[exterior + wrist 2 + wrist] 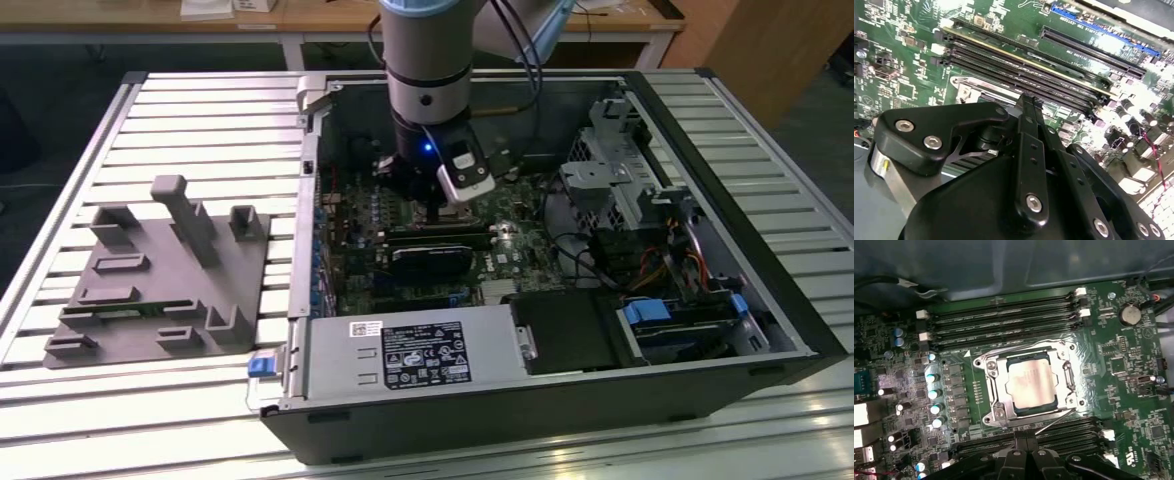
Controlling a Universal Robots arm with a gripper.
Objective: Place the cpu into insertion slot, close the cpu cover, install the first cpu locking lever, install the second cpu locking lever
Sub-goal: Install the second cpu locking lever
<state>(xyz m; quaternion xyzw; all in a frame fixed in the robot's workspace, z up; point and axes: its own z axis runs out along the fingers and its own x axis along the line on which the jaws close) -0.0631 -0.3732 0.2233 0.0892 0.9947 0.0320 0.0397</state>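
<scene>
Open black desktop computer case (747,300) lies on its side on the slatted metal table (200,110), arm reaching down into it. Inside the case: green circuit board (1114,355), a black rectangular card (430,262) near the middle, a silver-grey box-shaped power unit with a white label (424,352) along the near wall, and a drive bay with blue tabs (661,315) towards the exterior view's right.

First wrist view: pale silver-beige square cpu (1030,386) is seated in the square dark insertion slot (999,371), lying flat. The silvery metal cpu cover frame (1063,371) sits down around it, chip face showing through the window. A thin metal locking lever (1054,422) runs along the socket edge nearest the pincer; cannot tell whether it is latched. Long black memory slots (1004,320) flank the socket on two sides.

Black pincer (1027,445) hovers above the board, just beside the socket and over the nearer bank of memory slots. In both wrist views the two fingers (1029,145) are pressed together, no gap between them, nothing held.

Outside the case, at the exterior view's left, a grey plastic fixture tray with upright posts (167,275) sits on the table; what its recesses hold cannot be made out.
</scene>
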